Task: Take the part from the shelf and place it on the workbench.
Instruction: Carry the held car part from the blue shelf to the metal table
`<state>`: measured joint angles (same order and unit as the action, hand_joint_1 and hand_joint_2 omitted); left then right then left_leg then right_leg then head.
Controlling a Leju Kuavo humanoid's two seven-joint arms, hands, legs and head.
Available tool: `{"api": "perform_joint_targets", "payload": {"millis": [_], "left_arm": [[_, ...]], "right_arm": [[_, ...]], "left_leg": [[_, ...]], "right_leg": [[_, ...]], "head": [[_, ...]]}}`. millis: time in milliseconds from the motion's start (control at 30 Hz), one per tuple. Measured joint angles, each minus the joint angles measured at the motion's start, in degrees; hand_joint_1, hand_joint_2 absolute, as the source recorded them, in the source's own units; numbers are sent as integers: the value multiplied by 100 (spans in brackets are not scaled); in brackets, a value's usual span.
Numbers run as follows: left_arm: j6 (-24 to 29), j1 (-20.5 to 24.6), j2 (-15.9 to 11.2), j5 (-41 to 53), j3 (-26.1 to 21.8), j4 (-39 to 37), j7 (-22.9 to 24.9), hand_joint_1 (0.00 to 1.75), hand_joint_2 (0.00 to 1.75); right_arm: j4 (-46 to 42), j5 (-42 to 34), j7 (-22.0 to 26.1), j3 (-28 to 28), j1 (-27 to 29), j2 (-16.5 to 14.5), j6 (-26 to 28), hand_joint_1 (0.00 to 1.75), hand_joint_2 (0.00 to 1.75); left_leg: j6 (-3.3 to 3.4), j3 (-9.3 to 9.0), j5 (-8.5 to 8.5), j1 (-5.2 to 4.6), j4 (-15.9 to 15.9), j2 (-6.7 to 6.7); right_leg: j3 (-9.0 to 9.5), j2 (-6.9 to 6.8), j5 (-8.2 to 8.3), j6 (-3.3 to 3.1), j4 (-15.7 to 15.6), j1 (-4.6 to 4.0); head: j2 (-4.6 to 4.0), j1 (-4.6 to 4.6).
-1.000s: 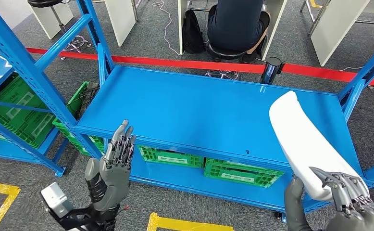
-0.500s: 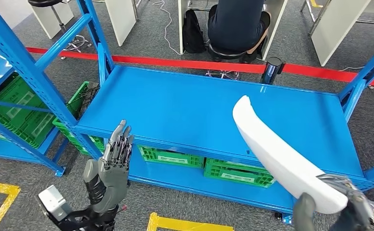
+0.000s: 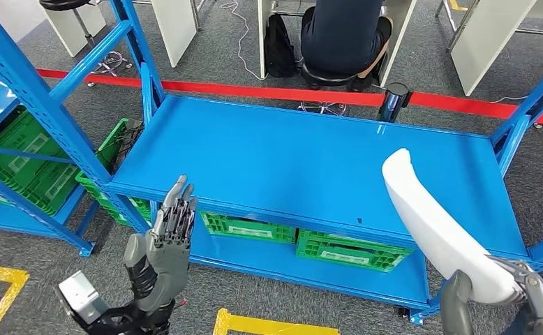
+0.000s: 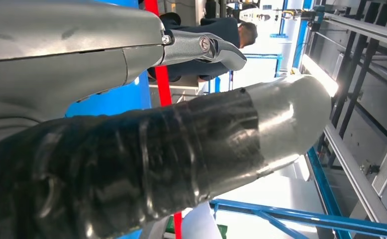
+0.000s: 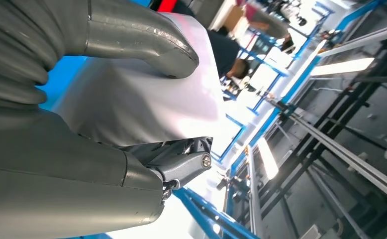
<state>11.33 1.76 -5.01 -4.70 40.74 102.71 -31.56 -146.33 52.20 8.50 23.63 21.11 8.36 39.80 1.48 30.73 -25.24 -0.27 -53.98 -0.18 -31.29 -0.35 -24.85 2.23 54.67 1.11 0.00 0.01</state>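
Observation:
The part (image 3: 440, 227) is a long, curved white panel. My right hand (image 3: 509, 296) grips its near end at the lower right of the head view, and the panel slants up and away over the right front of the blue shelf board (image 3: 283, 160). Up close, the right wrist view shows the white part (image 5: 146, 84) pressed under the thumb (image 5: 137, 37) of that hand. My left hand (image 3: 164, 241) is raised in front of the shelf's left front edge, fingers straight and together, holding nothing. The left hand (image 4: 132, 144) appears close up in its wrist view.
Green crates (image 3: 349, 248) sit on the lower shelf level, with more green crates (image 3: 17, 157) in the rack to the left. Blue uprights (image 3: 35, 91) frame the shelf. Beyond a red floor strip (image 3: 255, 91), a person (image 3: 342, 35) sits at white desks.
The part's far end has swung back to the right after tipping left half a second ago. My right hand sits slightly lower. My left hand has barely moved.

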Motion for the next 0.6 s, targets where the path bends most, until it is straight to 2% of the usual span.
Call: {"api": "perform_joint_targets", "payload": {"millis": [233, 600], "left_arm": [[-44, -8, -16, -99, 11, 25, -14, 0, 0], [-48, -20, -50, -144, 11, 47, -8, 0, 0]], "right_arm": [[-4, 1053, -733, 163, -265, 42, -2, 175, 175], [-6, 1452, -959, 329, -430, 91, -2, 175, 175]], "left_leg": [[0, 44, -1, 0, 1, 1], [0, 58, -4, 0, 1, -1]], "right_leg": [[2, 0, -1, 0, 0, 0], [3, 0, -7, 1, 0, 0]], "head": [[0, -2], [0, 0]]}}
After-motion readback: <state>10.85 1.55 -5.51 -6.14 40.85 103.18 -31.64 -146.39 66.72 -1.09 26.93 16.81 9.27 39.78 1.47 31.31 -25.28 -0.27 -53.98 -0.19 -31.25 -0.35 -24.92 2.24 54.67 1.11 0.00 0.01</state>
